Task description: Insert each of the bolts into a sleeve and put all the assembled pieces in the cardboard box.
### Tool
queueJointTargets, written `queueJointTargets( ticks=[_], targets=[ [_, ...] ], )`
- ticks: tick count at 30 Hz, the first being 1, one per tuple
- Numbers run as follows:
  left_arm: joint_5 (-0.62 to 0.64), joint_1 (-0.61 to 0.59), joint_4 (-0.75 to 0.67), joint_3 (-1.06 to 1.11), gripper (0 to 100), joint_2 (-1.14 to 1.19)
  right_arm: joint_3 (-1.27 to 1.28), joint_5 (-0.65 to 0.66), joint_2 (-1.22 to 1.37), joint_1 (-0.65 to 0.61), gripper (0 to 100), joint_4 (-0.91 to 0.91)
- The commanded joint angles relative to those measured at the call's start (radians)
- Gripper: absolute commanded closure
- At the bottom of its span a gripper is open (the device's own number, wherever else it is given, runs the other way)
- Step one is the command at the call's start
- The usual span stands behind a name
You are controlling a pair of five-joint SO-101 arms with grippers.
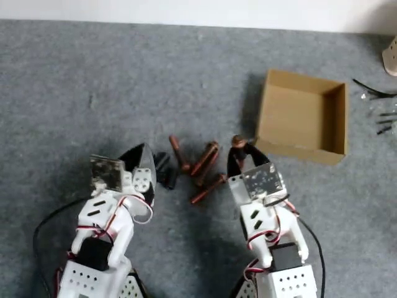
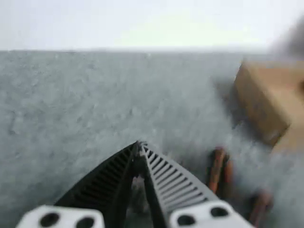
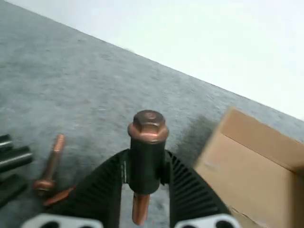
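At 8 o'clock of the cardboard box (image 1: pixel 296 151), the right gripper (image 1: pixel 240 158) has its fingers clamped on a black sleeve (image 3: pixel 145 171) with a copper bolt (image 3: pixel 148 126) standing through it, head up. The left gripper (image 2: pixel 138 151), fingers pressed together on nothing, sits at 9 o'clock of the loose bolts (image 1: pixel 205 162) and spare sleeves (image 1: pixel 166 171) on the counter (image 1: pixel 93 81). I judge the bolt only rests in the sleeve, so tilting it over the box could let it slide out, and a low carry could snag the near wall.
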Motion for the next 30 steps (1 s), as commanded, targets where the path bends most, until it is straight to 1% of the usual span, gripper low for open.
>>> queueJointTargets(
  ticks=[1, 2, 3, 6, 9, 12, 15, 18, 22, 26, 30],
  targets=[
    [-0.316, -0.008, 0.109, -0.048, 99, -0.010, 0.107, -0.008, -0.021, 0.059, 99.4, -0.007],
    [-0.319, -0.010, 0.110, -0.031, 99, -0.010, 0.107, -0.008, -0.021, 0.077, 99.4, -0.004],
    [-0.285, -0.016, 0.098, -0.021, 99, -0.013, 0.105, -0.008, -0.021, 0.099, 99.4, -0.002],
    [-0.201, -0.094, 0.046, -0.005, 99, -0.010, 0.105, -0.008, -0.012, 0.140, 99.4, -0.002],
    [-0.199, -0.142, 0.046, -0.010, 99, -0.010, 0.070, -0.040, -0.008, 0.151, 99.4, -0.008],
    [-0.199, -0.142, 0.046, -0.010, 99, -0.010, -0.015, -0.077, -0.001, 0.154, 99.4, -0.007],
    [-0.199, -0.143, 0.046, -0.010, 99, -0.010, -0.137, -0.078, 0.097, 0.151, 99.4, -0.008],
    [-0.201, -0.143, 0.046, -0.010, 99, -0.010, -0.320, -0.078, 0.332, 0.153, 99.4, -0.010],
    [-0.203, -0.147, 0.044, -0.007, 99, -0.010, -0.610, -0.087, 0.769, 0.174, 99.4, -0.053],
    [-0.204, -0.148, 0.041, -0.002, 99, -0.010, -0.923, -0.213, 1.207, 0.226, 99.4, -0.059],
    [-0.204, -0.148, 0.041, -0.001, 99, -0.010, -1.171, -0.350, 1.560, 0.295, 99.4, -0.042]
  ],
)
